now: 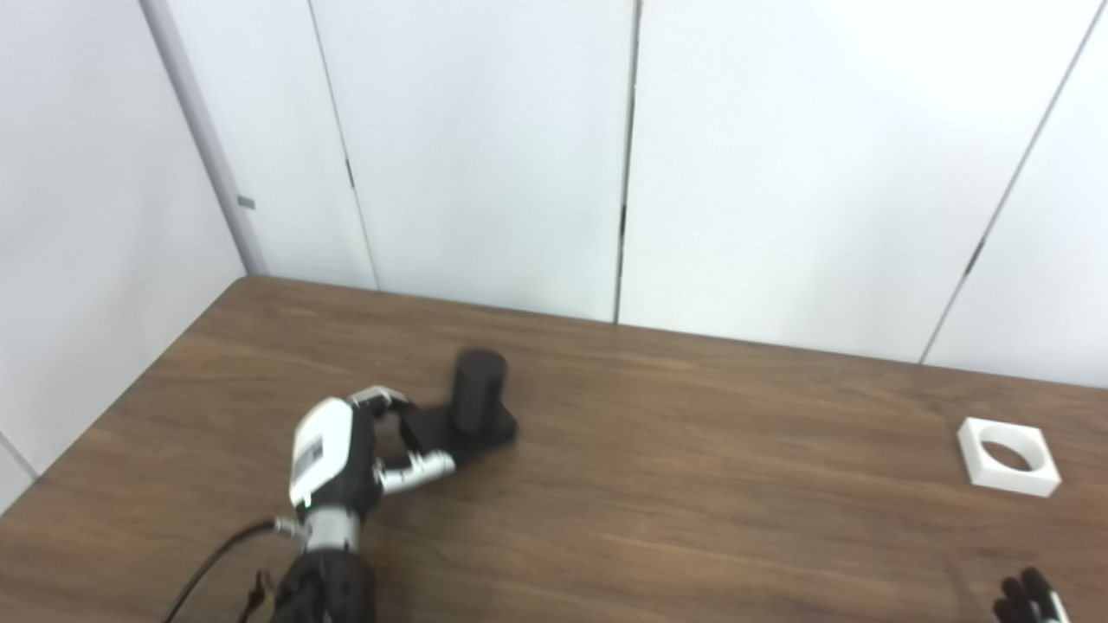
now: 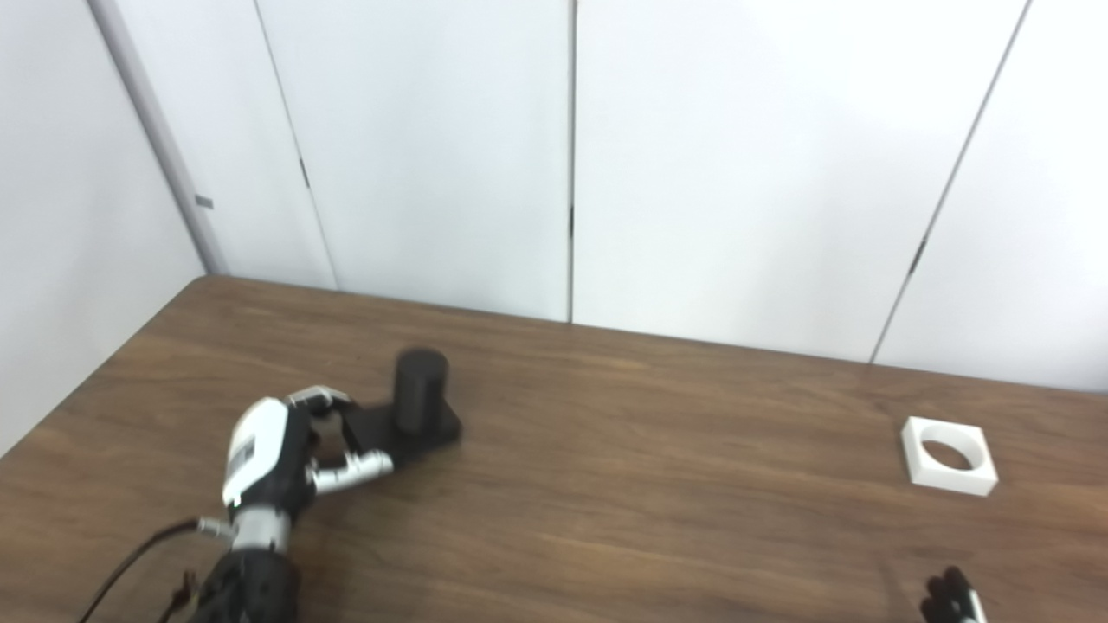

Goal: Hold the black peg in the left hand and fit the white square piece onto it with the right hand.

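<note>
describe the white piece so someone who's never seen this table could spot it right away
Look at the brown wooden table and follow it to its far right side, away from the black peg and the left hand. The white piece lies flat there alone: a small square block with a round hole through its middle, the only white thing on the wood.

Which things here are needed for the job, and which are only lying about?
For the job:
- black peg
- white square piece
- left hand, at the peg's base
- right hand, barely in view

Only lying about:
- nothing besides the table
</note>
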### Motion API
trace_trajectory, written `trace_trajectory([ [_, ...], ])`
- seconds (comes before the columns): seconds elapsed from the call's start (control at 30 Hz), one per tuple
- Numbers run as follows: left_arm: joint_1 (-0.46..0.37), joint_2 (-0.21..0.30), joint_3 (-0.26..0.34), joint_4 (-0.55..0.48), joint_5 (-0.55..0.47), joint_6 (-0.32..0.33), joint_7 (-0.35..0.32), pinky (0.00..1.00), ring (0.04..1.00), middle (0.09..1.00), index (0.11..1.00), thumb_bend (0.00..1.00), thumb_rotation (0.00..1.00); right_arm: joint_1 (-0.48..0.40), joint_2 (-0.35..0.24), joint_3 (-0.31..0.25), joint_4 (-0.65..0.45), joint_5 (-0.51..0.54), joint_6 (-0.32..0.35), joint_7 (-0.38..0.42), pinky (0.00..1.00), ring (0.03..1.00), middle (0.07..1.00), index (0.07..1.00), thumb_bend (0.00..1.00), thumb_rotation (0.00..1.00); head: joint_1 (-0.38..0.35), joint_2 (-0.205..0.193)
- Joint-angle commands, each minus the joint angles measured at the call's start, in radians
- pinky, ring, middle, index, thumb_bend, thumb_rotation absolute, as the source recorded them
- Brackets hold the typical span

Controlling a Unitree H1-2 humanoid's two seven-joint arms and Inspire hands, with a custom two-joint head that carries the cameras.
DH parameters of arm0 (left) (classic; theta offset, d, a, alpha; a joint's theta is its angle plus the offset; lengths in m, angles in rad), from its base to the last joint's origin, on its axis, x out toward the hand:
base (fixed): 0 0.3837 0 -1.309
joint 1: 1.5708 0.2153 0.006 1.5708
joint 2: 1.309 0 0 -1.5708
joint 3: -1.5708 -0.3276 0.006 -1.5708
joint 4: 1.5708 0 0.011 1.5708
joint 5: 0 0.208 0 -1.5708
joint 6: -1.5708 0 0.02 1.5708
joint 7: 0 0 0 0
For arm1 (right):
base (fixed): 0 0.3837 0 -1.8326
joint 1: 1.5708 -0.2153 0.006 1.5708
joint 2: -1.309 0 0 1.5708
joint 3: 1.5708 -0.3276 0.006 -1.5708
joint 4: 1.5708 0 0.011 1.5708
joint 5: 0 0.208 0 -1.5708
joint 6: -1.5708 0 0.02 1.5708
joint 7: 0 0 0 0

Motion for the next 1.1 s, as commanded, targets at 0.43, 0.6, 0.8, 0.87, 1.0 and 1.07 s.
trace_trajectory([
  [0.43, 0.221, -0.012, -0.177, -0.248, -0.055, -0.195, -0.262, 0.75, 0.843, 0.779, 0.486, 0.52, 0.05, 0.001, 0.037, 0.043, -0.144, -0.048, 0.085, -0.035, 1.00, 1.000, 0.952, 1.000, 0.45, 1.00, -0.171, 0.127],
  [0.6, 0.236, 0.014, -0.211, -0.240, -0.083, -0.260, -0.327, 0.75, 0.856, 0.781, 0.485, 0.52, 0.05, 0.003, 0.039, 0.053, -0.155, -0.078, 0.090, -0.052, 1.00, 1.000, 0.929, 1.000, 0.45, 1.00, -0.201, 0.149],
  [0.8, 0.236, 0.040, -0.254, -0.213, -0.087, -0.322, -0.381, 0.75, 0.854, 0.772, 0.484, 0.52, 0.05, 0.000, 0.049, 0.062, -0.171, -0.100, 0.116, -0.071, 1.00, 0.980, 0.907, 0.990, 0.48, 1.00, -0.215, 0.172],
  [0.87, 0.231, 0.049, -0.264, -0.212, -0.075, -0.329, -0.398, 0.74, 0.850, 0.769, 0.484, 0.52, 0.05, -0.001, 0.047, 0.065, -0.176, -0.098, 0.124, -0.072, 1.00, 0.985, 0.905, 0.994, 0.48, 1.00, -0.218, 0.176],
  [1.0, 0.221, 0.064, -0.282, -0.199, -0.004, -0.357, -0.400, 0.75, 0.849, 0.768, 0.484, 0.52, 0.05, -0.004, 0.045, 0.066, -0.182, -0.093, 0.130, -0.077, 1.00, 0.984, 0.903, 0.995, 0.47, 1.00, -0.217, 0.184],
  [1.07, 0.218, 0.068, -0.290, -0.195, 0.054, -0.363, -0.393, 0.79, 0.836, 0.762, 0.484, 0.52, 0.05, -0.005, 0.045, 0.066, -0.186, -0.102, 0.135, -0.082, 1.00, 0.972, 0.894, 0.991, 0.47, 1.00, -0.218, 0.186],
])
